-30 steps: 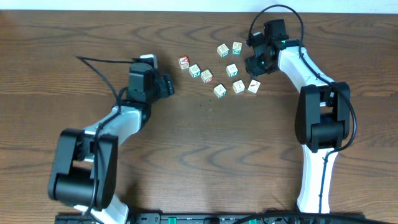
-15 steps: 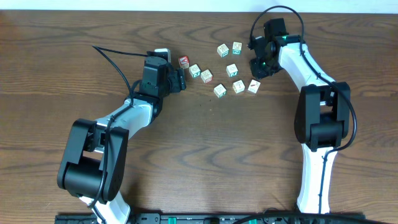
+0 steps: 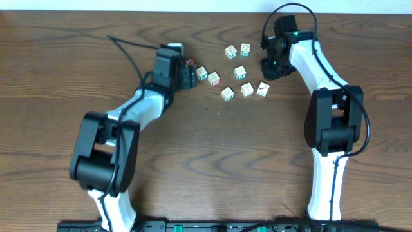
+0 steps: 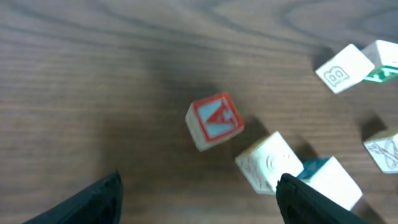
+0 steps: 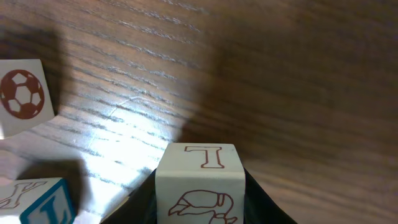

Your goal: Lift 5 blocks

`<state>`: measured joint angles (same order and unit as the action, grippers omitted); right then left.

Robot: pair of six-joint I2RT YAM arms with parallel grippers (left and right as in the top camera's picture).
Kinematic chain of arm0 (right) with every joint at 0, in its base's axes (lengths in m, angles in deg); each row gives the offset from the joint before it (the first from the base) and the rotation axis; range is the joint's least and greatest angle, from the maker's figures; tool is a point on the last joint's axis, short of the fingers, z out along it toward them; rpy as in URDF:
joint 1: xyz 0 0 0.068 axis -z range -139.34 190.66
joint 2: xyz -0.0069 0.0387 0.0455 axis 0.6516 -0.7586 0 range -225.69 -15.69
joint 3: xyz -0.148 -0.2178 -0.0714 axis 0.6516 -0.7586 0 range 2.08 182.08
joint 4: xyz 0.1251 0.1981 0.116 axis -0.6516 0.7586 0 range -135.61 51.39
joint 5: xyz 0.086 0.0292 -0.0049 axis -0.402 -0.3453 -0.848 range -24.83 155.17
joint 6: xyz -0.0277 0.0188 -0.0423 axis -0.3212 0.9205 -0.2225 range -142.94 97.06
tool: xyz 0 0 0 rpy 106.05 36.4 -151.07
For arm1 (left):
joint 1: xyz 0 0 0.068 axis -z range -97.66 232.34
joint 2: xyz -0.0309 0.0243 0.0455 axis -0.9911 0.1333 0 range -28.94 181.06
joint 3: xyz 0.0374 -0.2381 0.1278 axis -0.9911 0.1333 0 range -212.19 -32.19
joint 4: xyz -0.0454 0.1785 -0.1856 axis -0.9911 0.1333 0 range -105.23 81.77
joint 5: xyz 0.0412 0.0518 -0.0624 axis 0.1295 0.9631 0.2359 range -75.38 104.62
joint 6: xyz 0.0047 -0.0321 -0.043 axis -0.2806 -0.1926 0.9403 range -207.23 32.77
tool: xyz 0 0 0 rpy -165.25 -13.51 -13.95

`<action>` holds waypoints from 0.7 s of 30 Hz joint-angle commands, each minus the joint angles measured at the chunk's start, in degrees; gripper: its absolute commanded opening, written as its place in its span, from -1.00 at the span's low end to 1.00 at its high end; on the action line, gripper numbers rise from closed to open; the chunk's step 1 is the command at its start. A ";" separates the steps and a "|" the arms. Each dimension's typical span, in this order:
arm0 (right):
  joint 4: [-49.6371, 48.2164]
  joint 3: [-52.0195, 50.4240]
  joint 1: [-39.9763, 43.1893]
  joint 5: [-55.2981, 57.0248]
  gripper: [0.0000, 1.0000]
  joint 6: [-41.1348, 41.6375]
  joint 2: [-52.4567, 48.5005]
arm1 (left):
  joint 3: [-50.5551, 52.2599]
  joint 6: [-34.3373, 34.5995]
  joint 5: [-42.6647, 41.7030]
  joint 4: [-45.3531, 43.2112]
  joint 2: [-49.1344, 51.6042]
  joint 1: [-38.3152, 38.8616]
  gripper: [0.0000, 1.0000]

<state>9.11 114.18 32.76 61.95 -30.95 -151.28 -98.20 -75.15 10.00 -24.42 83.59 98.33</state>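
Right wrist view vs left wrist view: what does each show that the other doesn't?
Only right wrist: the right gripper closed on a pale wooden cube with a red outlined L, its dark fingers against both sides.
Only left wrist: the open left gripper framing a loose pale wooden cube with a red A, fingers clear of it.
Both: the brown wood-grain table.
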 commanded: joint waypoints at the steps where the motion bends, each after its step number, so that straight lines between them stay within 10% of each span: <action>1: 0.76 1.60 0.42 0.44 -0.46 3.19 -0.90 | -7.08 -0.63 -0.81 3.37 3.78 0.55 0.58; 21: 8.96 2.47 0.70 1.29 -0.97 10.34 1.49 | -16.96 14.19 1.51 8.41 11.50 1.11 0.59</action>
<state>17.13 114.88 33.17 62.63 -22.84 -151.28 -113.83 -62.15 10.54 -15.67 94.41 99.07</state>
